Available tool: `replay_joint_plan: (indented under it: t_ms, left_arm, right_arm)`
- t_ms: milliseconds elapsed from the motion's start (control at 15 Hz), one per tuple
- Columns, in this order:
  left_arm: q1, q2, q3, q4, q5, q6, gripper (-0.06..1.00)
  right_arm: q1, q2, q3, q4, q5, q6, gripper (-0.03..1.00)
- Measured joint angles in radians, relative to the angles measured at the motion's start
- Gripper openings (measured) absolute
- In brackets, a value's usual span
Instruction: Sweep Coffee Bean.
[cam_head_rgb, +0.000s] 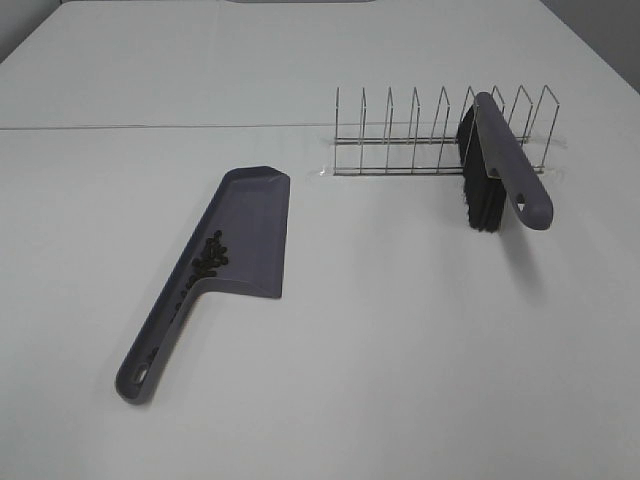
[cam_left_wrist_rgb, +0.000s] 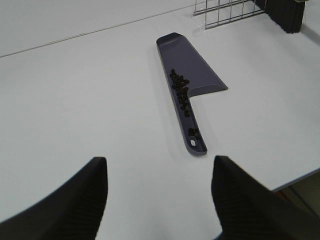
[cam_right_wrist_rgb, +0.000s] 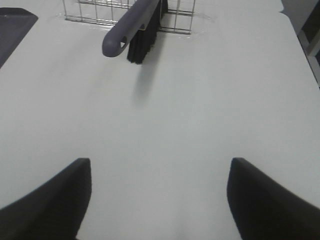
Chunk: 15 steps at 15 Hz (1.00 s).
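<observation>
The beans (cam_head_rgb: 209, 257) are lying in the dustpan (cam_head_rgb: 243, 235). The brush (cam_head_rgb: 497, 165) is resting in the rack (cam_head_rgb: 400, 140). Both the left gripper (cam_left_wrist_rgb: 159, 192) and the right gripper (cam_right_wrist_rgb: 159, 200) are gaping wide, holding nothing.

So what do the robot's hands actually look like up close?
Only the fingers show. The left hand has two broad black fingers with fine ribbed pads. The right hand has matching dark fingers, blurrier. No cables, markings or arms are visible.

Slate-purple dustpan (cam_head_rgb: 245, 235) is showing dark brown-black coffee beans (cam_head_rgb: 209, 256) against a plain white table (cam_head_rgb: 400, 350), while the brush (cam_head_rgb: 512, 170) is showing a matching purple-grey handle over black bristles, beside a silver wire rack (cam_head_rgb: 400, 135).
</observation>
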Motion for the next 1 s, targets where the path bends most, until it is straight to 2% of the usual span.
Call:
replay_joint_plan:
  t_ms: [1000]
  left_arm:
    - [0.000,-0.001,0.000,0.000,0.000,0.000,0.59]
  right_arm:
    - [-0.014,-0.031,0.000,0.015,0.000,0.000,0.72]
